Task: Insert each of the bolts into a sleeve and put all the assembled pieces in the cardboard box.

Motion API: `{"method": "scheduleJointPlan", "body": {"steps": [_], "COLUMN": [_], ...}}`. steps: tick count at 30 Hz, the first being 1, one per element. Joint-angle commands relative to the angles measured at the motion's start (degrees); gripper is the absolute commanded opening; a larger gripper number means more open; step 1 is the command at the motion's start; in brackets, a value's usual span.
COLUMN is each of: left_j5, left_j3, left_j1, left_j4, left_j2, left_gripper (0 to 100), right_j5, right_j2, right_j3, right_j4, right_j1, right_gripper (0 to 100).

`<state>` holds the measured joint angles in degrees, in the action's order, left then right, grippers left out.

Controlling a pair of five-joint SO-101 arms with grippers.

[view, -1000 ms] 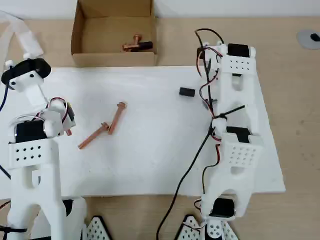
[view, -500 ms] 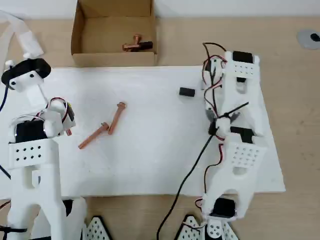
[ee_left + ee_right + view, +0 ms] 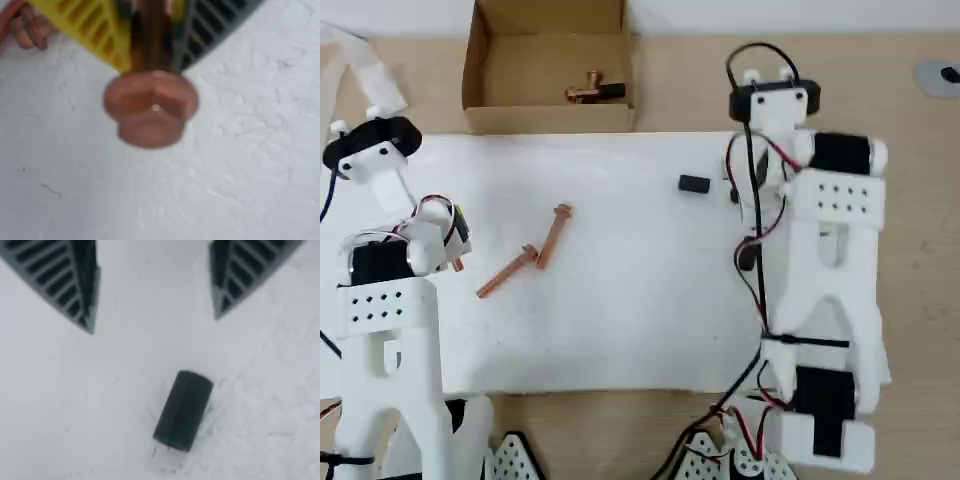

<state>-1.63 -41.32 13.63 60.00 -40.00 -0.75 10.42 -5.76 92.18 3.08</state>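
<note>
My left gripper (image 3: 150, 60) is shut on a copper bolt (image 3: 150, 107), whose head points at the camera; in the high view this gripper (image 3: 452, 248) sits at the mat's left edge. Two more copper bolts (image 3: 553, 233) (image 3: 506, 272) lie loose on the white mat, left of centre. A short black sleeve (image 3: 182, 410) lies on the mat just beyond my right gripper (image 3: 155, 315), which is open above it without touching. From overhead the sleeve (image 3: 693, 184) is just left of the right gripper (image 3: 733, 190). The cardboard box (image 3: 475, 70) at the back holds assembled copper pieces (image 3: 592, 90).
The white mat (image 3: 620, 320) covers most of the table. The right arm's black cables (image 3: 752, 260) hang over the mat's right side. A grey round object (image 3: 938, 77) lies at the far right on the wooden table.
The right arm has changed pose: its body swung right and toward the near edge, and its wrist end now stands by the sleeve. The left arm, bolts and sleeve stayed put.
</note>
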Motion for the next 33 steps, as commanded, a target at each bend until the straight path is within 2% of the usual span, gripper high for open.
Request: {"method": "scheduleJointPlan", "body": {"steps": [1, 7, 13, 18, 27, 33], "left_j5": [0.09, 0.0, -2.46, -3.34, -4.48, -4.48], "left_j3": [0.18, 0.18, 0.53, 0.18, -0.44, -0.44], "left_j1": [-1.41, -2.29, -2.37, -2.29, -2.29, -2.29], "left_j4": [-1.14, -1.05, -1.14, -0.79, -0.7, -0.7], "left_j2": [-1.71, -1.8, -2.24, -2.24, -2.33, -2.33], "left_gripper": [1, 1, 1, 1, 1, 1], "right_j5": [-0.53, 2.64, 5.01, 5.19, 13.27, 13.98], "right_j2": [3.91, 3.38, 3.3, 3.56, 3.12, 3.03], "right_j3": [-13.67, -31.43, -38.9, -38.99, -39.43, -39.52], "right_j4": [-11.6, -29.19, -39.21, -42.02, -43.08, -45.36], "right_j1": [0.84, 1.27, 1.19, 0.92, 1.1, 1.19], "right_gripper": [18.8, 18.8, 18.8, 18.8, 18.6, 18.6]}}
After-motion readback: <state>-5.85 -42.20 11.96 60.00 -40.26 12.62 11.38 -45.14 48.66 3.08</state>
